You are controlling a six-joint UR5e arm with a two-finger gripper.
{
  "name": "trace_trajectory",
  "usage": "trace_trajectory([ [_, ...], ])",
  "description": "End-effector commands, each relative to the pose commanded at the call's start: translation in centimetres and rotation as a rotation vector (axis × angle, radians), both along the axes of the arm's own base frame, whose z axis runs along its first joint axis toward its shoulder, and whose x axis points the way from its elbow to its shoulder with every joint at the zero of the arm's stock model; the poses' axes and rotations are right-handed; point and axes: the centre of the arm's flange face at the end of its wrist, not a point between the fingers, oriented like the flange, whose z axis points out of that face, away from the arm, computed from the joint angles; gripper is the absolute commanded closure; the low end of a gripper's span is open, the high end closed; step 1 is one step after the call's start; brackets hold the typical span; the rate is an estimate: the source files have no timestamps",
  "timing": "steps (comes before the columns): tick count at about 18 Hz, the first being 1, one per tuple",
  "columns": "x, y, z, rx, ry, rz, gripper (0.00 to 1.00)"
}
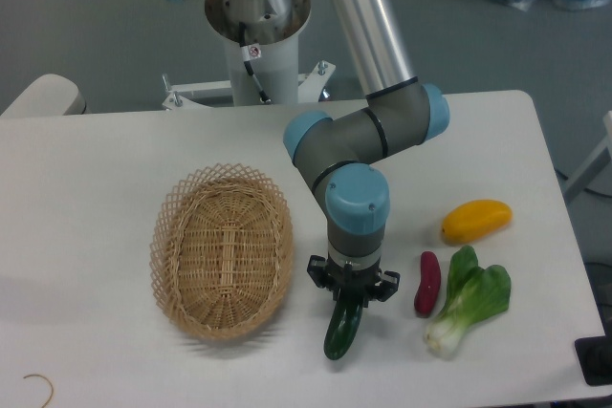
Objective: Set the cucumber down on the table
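Note:
The dark green cucumber (341, 330) is held nearly level in my gripper (348, 298), which is shut around its middle. Its near end sits at or just above the white table (96, 198), near the front edge; I cannot tell whether it touches. The arm's blue-capped wrist hides the far end of the cucumber. The spot lies between the wicker basket and the red-purple vegetable.
An empty oval wicker basket (222, 250) stands left of the gripper. To the right lie a dark red-purple vegetable (426, 283), a bok choy (469, 311) and a yellow mango-like fruit (475, 220). The arm's elbow blocks the table behind the gripper.

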Motion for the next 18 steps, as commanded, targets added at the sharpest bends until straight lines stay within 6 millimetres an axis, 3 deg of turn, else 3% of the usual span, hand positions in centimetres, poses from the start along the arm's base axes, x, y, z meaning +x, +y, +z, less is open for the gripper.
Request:
trace_trajectory([
  [5,-1.1,0.8,2.8,0.019,0.06,0.003,0.0],
  [8,-2.3,1.1,6.0,0.027,0.135,-0.004,0.0],
  [10,-2.9,0.3,8.8,-0.011,0.205,-0.06,0.0],
  [12,-3.9,-1.6,12.0,-0.032,0.251,-0.103,0.0],
  [15,-6.1,-6.2,16.0,-0.076,0.255,-0.191,0.0],
  [18,-7.8,-10.6,18.5,-0.138,0.225,-0.326,0.0],
])
